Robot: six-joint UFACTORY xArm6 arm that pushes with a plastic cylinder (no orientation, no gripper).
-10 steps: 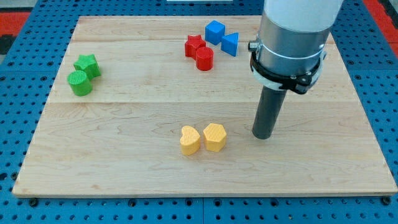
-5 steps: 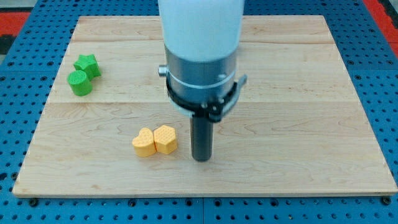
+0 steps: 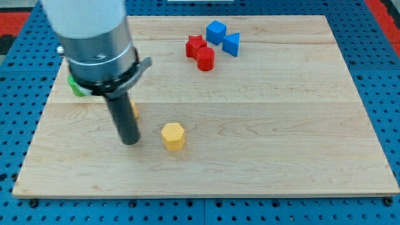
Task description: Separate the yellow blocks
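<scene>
A yellow hexagonal block lies on the wooden board below its middle. A second yellow block shows only as a sliver behind my rod, up and to the left of the hexagonal one; its shape cannot be made out. My tip rests on the board left of the yellow hexagonal block, with a gap between them, and just below the hidden yellow block.
A red star block and a red cylinder block sit at the view's top, with a blue cube block and a blue triangular block next to them. A green block peeks out behind the arm at the left.
The rod has swept from the view's right to the left. The two yellow blocks, touching before, now lie apart, and the arm now hides most of the green blocks.
</scene>
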